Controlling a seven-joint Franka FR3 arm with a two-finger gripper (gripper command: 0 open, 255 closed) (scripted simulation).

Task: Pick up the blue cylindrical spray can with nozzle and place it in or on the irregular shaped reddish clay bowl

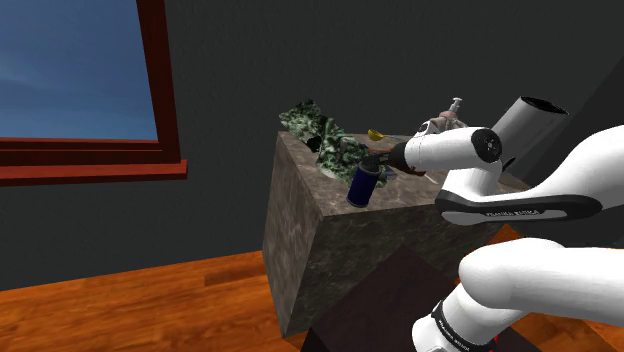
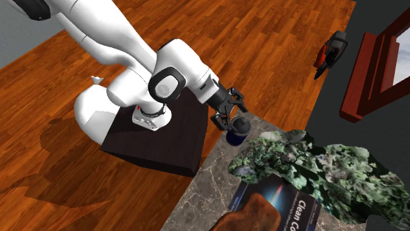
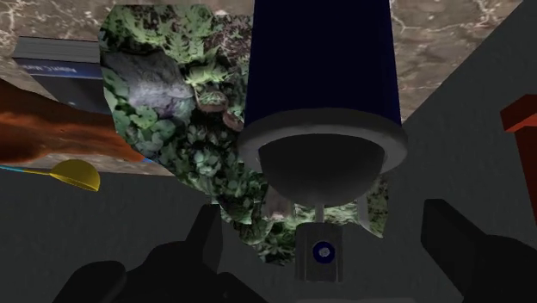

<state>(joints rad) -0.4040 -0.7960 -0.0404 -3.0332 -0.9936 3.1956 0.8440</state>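
Observation:
The blue spray can [image 1: 363, 186] stands slightly tilted near the front edge of the marble-patterned table [image 1: 330, 240]. Its grey domed top and nozzle [image 3: 323, 250] point at my gripper [image 3: 323, 254]. The gripper is open, and its fingers [image 3: 206, 250] flank the nozzle without touching it. From the second exterior view the gripper [image 2: 230, 117] hovers just over the can [image 2: 236, 131] at the table's corner. The reddish clay bowl [image 2: 253, 216] sits farther along the table, beyond a book [image 2: 282, 200]. By the wrist camera the bowl [image 3: 52, 129] lies off to one side of the can [image 3: 318, 60].
A green leafy clump [image 2: 309, 164] spreads right behind the can. A soap dispenser [image 1: 455, 108] and a small yellow object [image 1: 377, 132] stand at the table's back. A red-framed window [image 1: 90, 160] is in the dark wall. The floor is wood.

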